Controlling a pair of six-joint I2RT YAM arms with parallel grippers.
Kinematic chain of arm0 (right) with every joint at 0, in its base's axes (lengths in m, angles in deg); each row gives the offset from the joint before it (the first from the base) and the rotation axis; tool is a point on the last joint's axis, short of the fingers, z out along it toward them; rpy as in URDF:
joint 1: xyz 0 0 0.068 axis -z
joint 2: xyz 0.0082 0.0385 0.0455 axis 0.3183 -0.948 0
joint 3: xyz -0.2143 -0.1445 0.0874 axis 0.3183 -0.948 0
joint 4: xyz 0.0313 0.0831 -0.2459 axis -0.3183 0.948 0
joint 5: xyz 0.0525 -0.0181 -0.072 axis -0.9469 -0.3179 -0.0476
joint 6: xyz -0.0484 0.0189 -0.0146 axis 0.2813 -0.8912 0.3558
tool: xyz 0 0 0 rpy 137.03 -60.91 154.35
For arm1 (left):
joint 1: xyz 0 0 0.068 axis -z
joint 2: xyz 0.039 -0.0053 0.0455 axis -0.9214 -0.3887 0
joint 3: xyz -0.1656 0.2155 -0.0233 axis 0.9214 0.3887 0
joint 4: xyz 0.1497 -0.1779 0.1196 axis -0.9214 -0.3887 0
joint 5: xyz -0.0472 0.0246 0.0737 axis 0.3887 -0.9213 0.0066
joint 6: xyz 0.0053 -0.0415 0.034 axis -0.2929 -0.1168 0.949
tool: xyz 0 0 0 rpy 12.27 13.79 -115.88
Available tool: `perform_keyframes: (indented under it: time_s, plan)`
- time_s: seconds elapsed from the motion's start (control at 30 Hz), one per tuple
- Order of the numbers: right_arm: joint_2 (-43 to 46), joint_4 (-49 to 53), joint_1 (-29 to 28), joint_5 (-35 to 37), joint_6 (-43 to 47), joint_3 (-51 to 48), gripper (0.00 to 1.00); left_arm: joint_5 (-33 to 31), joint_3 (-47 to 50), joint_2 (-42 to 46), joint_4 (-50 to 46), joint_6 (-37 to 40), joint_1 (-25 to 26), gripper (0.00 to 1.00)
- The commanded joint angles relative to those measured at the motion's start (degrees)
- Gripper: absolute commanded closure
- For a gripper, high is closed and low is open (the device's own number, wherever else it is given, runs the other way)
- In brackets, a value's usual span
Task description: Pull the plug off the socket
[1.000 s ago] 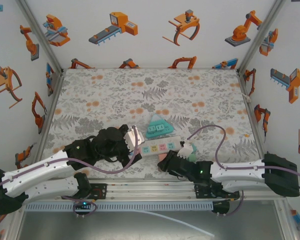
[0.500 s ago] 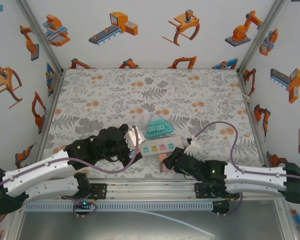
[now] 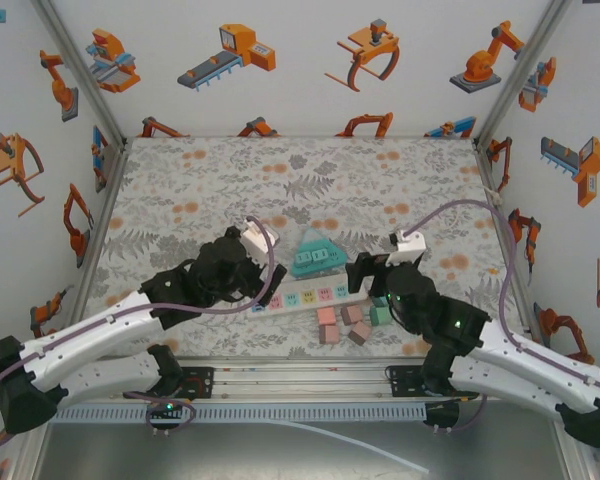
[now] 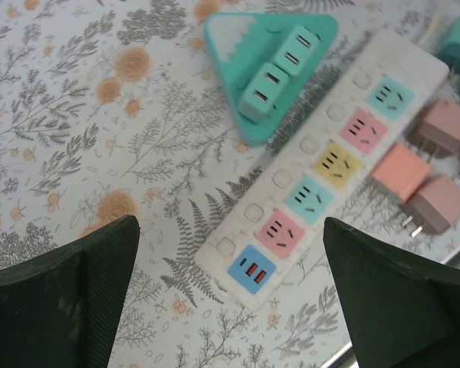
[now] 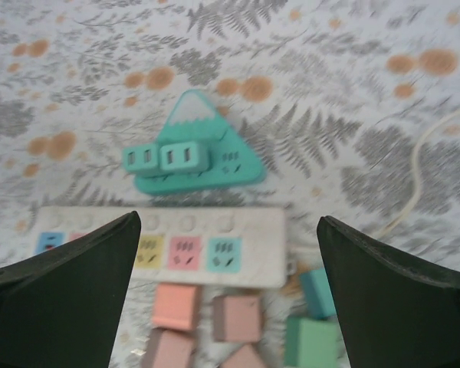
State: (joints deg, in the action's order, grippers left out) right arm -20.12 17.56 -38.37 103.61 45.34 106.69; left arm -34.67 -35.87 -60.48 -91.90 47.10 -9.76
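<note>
- Hovering over the left end of the power strip (image 4: 322,165), the left end effector (image 4: 230,253) is holding its fingers (image 4: 69,299) wide apart and gripping nothing.
- The right end effector (image 5: 228,261) is also spreading wide and carrying nothing. It is hanging above the strip's right half, with its fingers (image 5: 391,291) framing the sockets below.
- The white power strip is lying flat on the floral worktop (image 3: 210,180) between the two arms. In the left wrist view, every coloured socket on it is showing empty.
- Pink plugs (image 4: 433,203) are lying loose on the worktop just beside the strip's near edge. They are bunched close together with their prongs exposed.
- Teal plugs (image 5: 310,341) are lying loose just right of the pink ones, near the strip's right end.
- A triangular socket block (image 5: 234,165) is sitting just beyond the strip and carrying two teal adapters (image 5: 182,157) side by side. The right wrist view is blurred, so they are probably seated in it, but that is hard to confirm.
- A pale cable (image 5: 422,176) is curving across the worktop from the strip's right end.
</note>
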Motion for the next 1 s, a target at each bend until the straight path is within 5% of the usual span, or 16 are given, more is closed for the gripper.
perform_keyframes:
  time_s: [0.0, 0.3, 0.6, 0.97]
  plan:
    - [-4.9, -4.1, 6.4, -13.4, 21.6, 4.9, 0.11, -1.7, 0.0, -1.7, 6.0, -5.5, -3.1, 0.03]
    - [-24.1, -1.8, 14.4, -42.1, 57.8, 18.1, 0.12, 14.1, -6.9, -16.9, 11.4, -18.5, -20.3, 0.03]
    - [-40.0, 10.2, 16.9, -52.7, 79.3, 27.6, 0.15, 20.9, -13.8, -30.4, 14.5, -24.4, -25.9, 0.02]
    - [-51.5, 10.3, 18.5, -55.5, 87.1, 29.7, 0.20, 26.4, -15.6, -36.6, 15.6, -24.7, -26.3, 0.02]
